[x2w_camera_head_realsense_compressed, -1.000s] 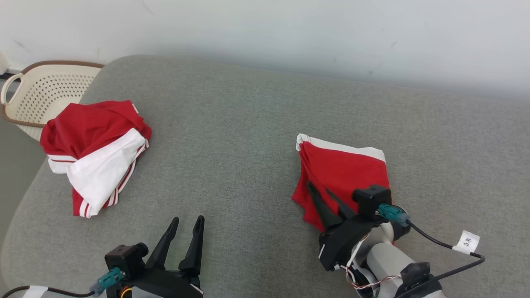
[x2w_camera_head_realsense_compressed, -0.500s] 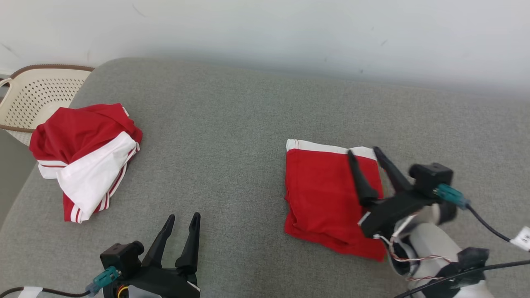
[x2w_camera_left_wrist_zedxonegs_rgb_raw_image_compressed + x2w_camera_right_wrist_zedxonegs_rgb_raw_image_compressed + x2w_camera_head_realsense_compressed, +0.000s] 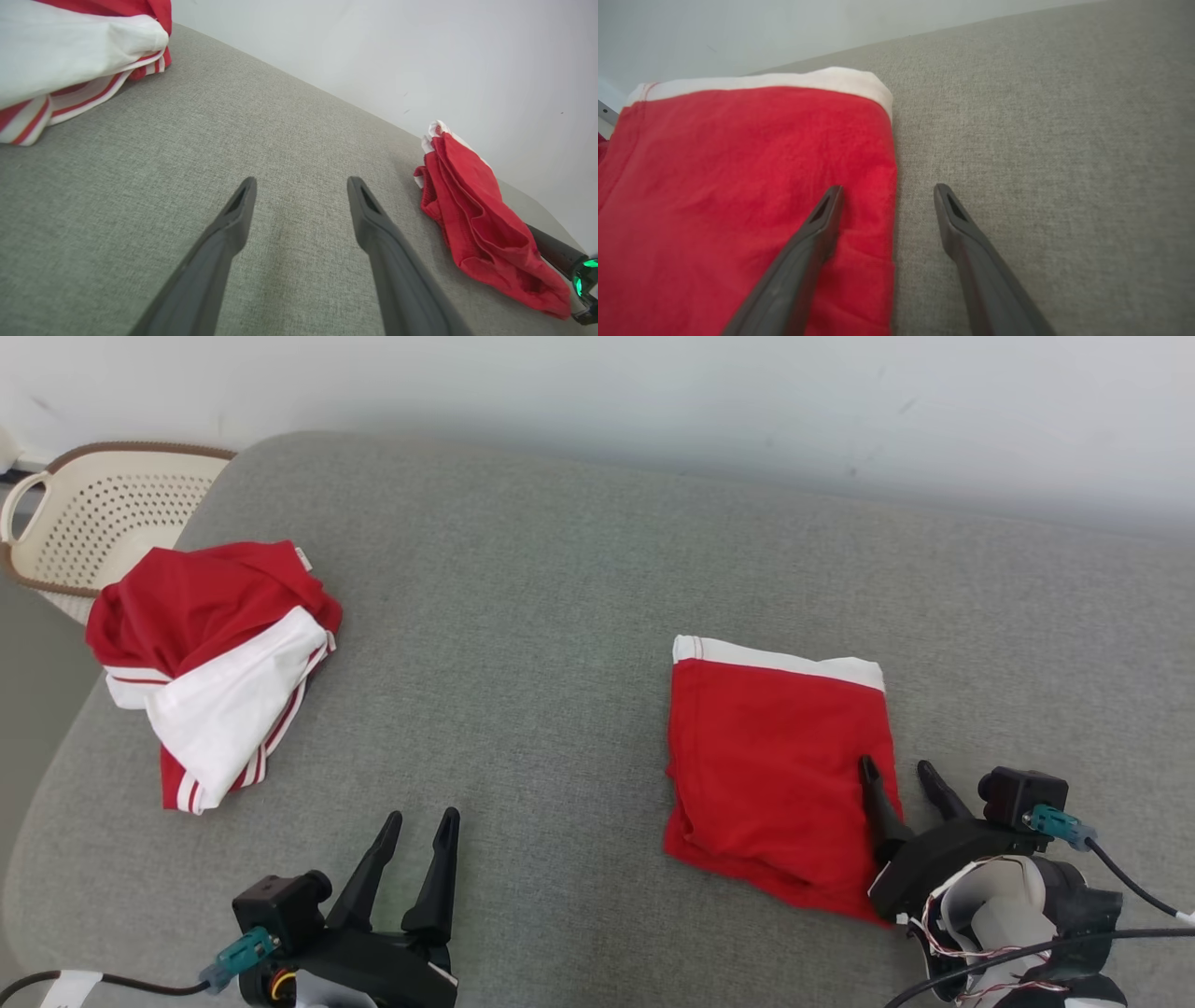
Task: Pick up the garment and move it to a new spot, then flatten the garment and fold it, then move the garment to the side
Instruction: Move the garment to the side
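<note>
A folded red garment (image 3: 775, 756) with a white band along its far edge lies flat on the grey cushion, right of centre; it also shows as the garment (image 3: 738, 186) and the garment (image 3: 476, 219). My right gripper (image 3: 896, 770) stands open at the garment's right edge, one finger over the red cloth and the other over bare cushion, nothing between them; the right gripper (image 3: 887, 193) straddles that edge. My left gripper (image 3: 422, 819) is open over bare cushion at the lower left, far from the garment, and the left gripper (image 3: 301, 184) holds nothing.
A crumpled red-and-white garment (image 3: 215, 663) lies at the cushion's left side. A cream perforated basket (image 3: 84, 513) stands beyond the cushion's far left corner. The grey cushion (image 3: 523, 616) backs onto a pale wall.
My right gripper let go of the red garment, which now lies spread flat, and drew back to the garment's right edge. The head camera shifted. The left gripper stayed put.
</note>
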Motion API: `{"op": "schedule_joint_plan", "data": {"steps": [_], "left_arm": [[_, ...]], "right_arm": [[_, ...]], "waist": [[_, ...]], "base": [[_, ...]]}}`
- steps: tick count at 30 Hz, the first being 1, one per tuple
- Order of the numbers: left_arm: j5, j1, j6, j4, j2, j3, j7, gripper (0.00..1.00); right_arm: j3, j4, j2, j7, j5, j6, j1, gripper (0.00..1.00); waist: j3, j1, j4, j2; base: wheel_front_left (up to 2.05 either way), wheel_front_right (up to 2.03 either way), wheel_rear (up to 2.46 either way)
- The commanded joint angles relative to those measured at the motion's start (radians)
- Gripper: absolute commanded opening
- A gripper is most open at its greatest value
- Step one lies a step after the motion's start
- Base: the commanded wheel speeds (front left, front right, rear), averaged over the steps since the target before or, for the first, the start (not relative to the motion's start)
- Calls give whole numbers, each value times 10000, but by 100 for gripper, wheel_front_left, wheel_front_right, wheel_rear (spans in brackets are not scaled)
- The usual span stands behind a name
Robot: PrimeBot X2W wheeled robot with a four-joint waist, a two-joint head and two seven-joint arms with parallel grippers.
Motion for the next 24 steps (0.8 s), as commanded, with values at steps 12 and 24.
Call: {"op": "schedule_joint_plan", "data": {"steps": [12, 24], "left_arm": [[212, -153, 3, -21, 10, -3, -3, 100], [551, 299, 3, 2, 10, 99, -3, 100]], "right_arm": [[628, 1390, 387, 72, 600, 1, -283, 0], [-489, 101, -11, -1, -223, -3, 38, 0]], "waist": [[208, -1, 551, -1], [-413, -1, -410, -1]], "base": [[0, 0, 0], [0, 0, 0]]}}
